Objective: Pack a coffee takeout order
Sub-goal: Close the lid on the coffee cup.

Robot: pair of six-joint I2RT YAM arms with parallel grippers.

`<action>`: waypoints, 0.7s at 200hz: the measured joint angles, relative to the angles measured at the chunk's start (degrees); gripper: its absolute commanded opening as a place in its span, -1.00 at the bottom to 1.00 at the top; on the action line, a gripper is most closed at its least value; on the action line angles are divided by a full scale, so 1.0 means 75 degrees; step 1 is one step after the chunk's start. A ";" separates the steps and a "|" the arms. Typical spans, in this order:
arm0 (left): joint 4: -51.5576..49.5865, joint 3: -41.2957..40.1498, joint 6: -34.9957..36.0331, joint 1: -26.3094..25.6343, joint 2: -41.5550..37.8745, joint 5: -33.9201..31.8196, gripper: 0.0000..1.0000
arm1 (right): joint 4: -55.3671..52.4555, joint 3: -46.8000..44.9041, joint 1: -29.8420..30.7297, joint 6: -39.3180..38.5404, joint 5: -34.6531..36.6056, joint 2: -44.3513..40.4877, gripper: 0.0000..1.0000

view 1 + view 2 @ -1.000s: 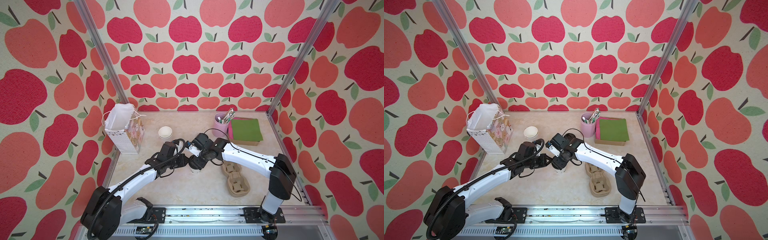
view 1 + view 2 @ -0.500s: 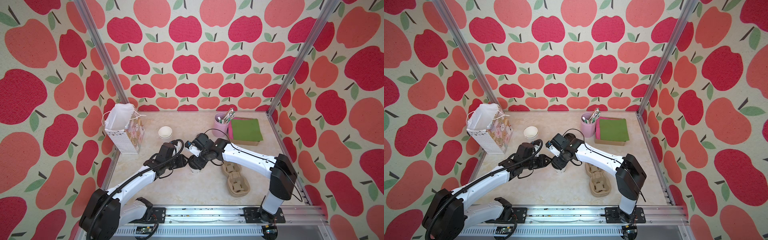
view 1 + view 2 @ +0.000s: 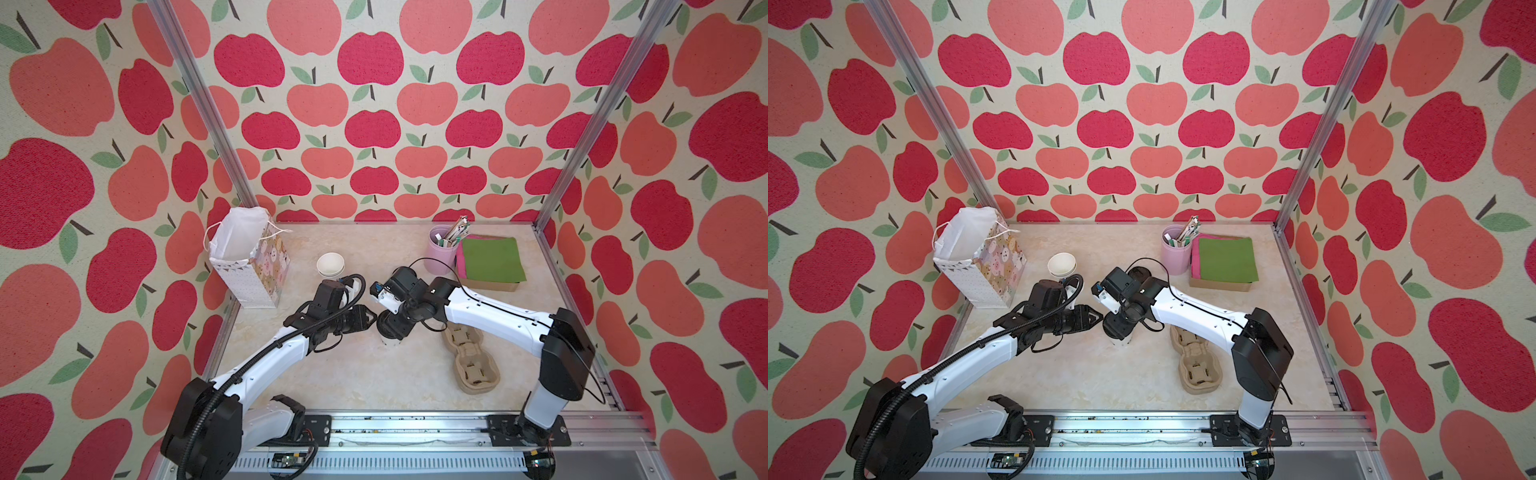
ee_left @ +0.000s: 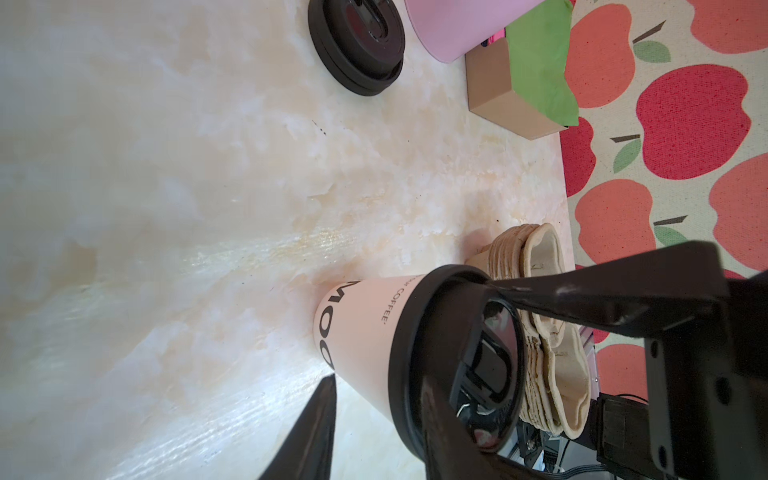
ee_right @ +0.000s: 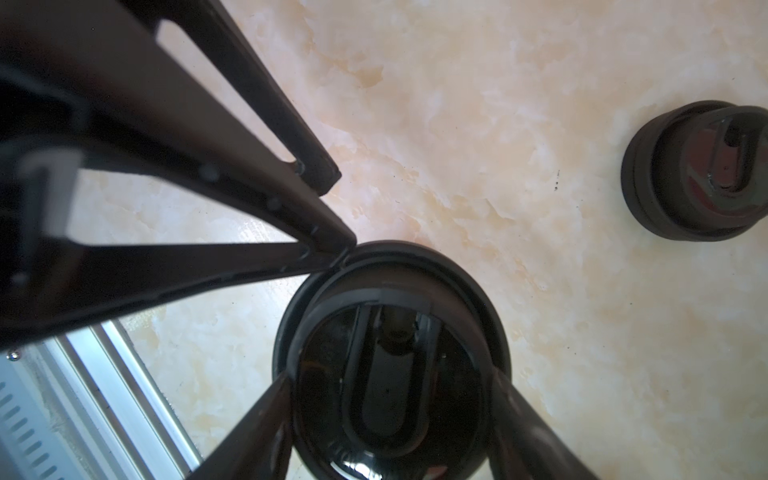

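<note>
Overall: a cream, marbled worktop [image 3: 365, 386] closed in on three sides by walls [image 3: 374, 124] printed with red and coral apples.
Sheen: pale glare streaks the worktop in the left wrist view, and a few dark specks dot it.
Frame: aluminium posts [image 3: 201, 99] rise at both back corners. A slotted rail [image 3: 415, 428] runs along the front edge under both arm bases.
Cup [image 4: 365, 328]: upright near the worktop's middle, lid [image 4: 405, 361] on.
Right pincer [image 5: 390, 376]: above the cup and pointing down, fingers clamped on opposite sides of the lid.
Left pincer [image 3: 371, 322]: jaws apart, level with the lid. One fingertip touches the lid's rim; the other stands clear of the cup.
Carrier [image 3: 471, 365]: a stack lying flat near the cup, toward the right arm's base.
Back right corner: green napkin [image 3: 492, 257] on top of pink napkins [image 3: 459, 259] on a cardboard box [image 3: 490, 286], with a pink holder [image 3: 440, 255] of straws [image 3: 455, 230] just beside it.
Spare lids [image 4: 357, 45]: stacked near the holder.
Back left: gift bag [image 3: 249, 262] upright by the wall, with a white round vessel [image 3: 330, 264] near it.
</note>
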 measured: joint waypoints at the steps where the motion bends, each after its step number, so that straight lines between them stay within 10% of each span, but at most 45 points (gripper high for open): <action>1: 0.0000 0.0000 0.0000 0.0000 0.0009 0.0003 -0.27 | 0.0000 0.0000 0.0000 0.0000 0.0000 0.0000 0.26; 140: -0.0326 0.0370 0.0201 -0.0271 0.0507 -0.0303 -0.38 | -0.0003 0.0003 0.0000 -0.0003 0.0003 0.0009 0.25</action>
